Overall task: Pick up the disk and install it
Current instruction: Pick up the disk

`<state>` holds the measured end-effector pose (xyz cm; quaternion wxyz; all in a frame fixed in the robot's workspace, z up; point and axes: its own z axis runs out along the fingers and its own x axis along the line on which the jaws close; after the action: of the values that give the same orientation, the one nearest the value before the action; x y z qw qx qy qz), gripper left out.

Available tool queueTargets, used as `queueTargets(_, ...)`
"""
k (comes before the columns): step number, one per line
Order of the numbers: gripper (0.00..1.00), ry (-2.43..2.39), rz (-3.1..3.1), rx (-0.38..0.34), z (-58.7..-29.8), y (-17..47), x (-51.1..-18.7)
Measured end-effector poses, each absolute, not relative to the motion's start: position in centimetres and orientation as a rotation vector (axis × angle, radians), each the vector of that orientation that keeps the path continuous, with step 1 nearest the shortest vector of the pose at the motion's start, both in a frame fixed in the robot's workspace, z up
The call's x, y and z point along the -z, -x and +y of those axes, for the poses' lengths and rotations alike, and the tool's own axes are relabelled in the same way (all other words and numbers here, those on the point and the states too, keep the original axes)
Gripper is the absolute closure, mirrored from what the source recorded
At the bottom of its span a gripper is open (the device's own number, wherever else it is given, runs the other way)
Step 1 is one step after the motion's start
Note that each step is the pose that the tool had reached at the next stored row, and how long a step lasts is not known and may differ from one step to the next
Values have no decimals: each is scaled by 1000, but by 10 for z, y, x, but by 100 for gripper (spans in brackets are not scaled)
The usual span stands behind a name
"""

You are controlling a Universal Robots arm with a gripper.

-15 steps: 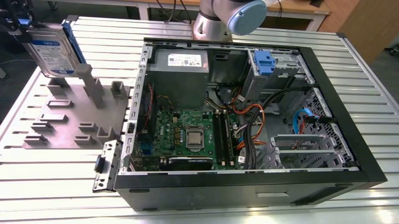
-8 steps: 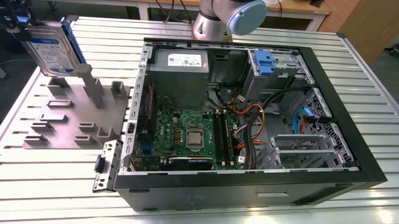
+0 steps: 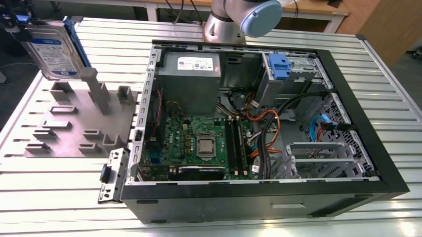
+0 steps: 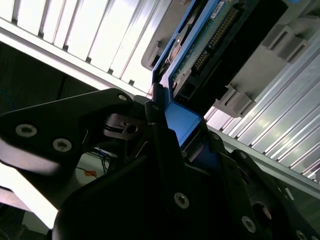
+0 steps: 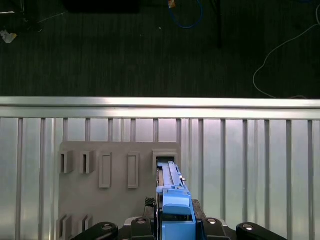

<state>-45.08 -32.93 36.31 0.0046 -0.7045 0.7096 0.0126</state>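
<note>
– Disk (image 3: 56, 49) status, view by view?

– Exterior view: it is held upright in the gripper (image 3: 20, 22) at the far left, over the back of the grey tray (image 3: 66, 123). Pickup is judged done. Whether the lower edge is clear of the tray posts cannot be told. Install is not done: the open computer case (image 3: 369, 123) is well apart, on the exterior view's right, and its drive bay (image 3: 290, 74) is not yet filled.

– Grip confirmed?

– Second wrist view: yes. The jaws are closed narrow on the blue frame (image 4: 182, 122), and the circuit board (image 4: 210, 35) on the disk's underside is exposed. Neither is visible from the exterior.

– First wrist view?

– The disk is seen edge-on from above, lined up over one tray slot (image 5: 165, 161). That alignment is not readable elsewhere. The case is out of that frame.
</note>
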Motion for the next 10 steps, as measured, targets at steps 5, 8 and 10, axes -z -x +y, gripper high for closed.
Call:
queueTargets(5,64,2207,2223,-40,-329,451,-366)
queueTargets(8,64,2207,2222,-39,-329,451,-367)
queueTargets(10,64,2207,2223,-40,-329,451,-368)
